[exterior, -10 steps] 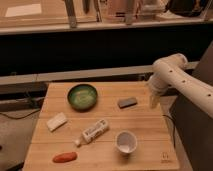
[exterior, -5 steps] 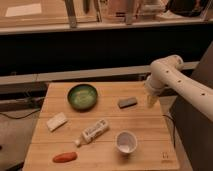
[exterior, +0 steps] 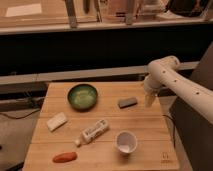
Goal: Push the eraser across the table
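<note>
the worktop (exterior: pixel 145 125) is pale slatted wood, matt. the eraser (exterior: pixel 127 102) looks dull dark grey. the bowl (exterior: pixel 82 96) is glossy green, the cup (exterior: pixel 126 142) smooth white. the end effector (exterior: pixel 149 100), just right of the eraser, has a smooth cream casing.

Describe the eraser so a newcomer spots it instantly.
On the square light wooden slatted table, look at the back right area, between the round green bowl and the white end effector at the right edge. The small flat dark grey rectangular eraser lies there. The pale cream block sits far left.
</note>
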You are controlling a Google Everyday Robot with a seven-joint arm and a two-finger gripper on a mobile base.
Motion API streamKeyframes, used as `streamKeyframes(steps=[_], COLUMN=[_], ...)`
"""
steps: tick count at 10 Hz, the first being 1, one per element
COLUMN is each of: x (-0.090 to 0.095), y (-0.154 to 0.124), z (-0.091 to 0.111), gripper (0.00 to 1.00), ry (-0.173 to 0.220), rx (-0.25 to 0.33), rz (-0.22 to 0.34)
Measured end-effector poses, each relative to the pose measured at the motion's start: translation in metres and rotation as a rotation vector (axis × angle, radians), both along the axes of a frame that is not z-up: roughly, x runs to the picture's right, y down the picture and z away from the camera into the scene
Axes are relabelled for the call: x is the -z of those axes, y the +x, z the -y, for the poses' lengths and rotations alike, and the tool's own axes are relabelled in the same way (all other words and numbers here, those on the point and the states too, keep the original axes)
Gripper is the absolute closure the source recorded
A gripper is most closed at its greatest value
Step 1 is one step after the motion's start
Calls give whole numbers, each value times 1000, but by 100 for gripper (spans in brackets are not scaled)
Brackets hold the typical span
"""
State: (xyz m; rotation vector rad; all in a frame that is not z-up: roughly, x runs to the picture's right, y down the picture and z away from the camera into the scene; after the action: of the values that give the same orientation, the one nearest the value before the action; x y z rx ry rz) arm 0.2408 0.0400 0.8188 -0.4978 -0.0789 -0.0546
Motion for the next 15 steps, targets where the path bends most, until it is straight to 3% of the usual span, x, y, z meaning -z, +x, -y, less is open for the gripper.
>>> streamKeyframes(steps=[7,10,15], x=[-24,-33,-62], y=[-13,-16,-27], z=[3,1,-6], gripper=[20,42,95], ry=[-8,-12,-23], rx=[11,13,5], rz=[18,23,29])
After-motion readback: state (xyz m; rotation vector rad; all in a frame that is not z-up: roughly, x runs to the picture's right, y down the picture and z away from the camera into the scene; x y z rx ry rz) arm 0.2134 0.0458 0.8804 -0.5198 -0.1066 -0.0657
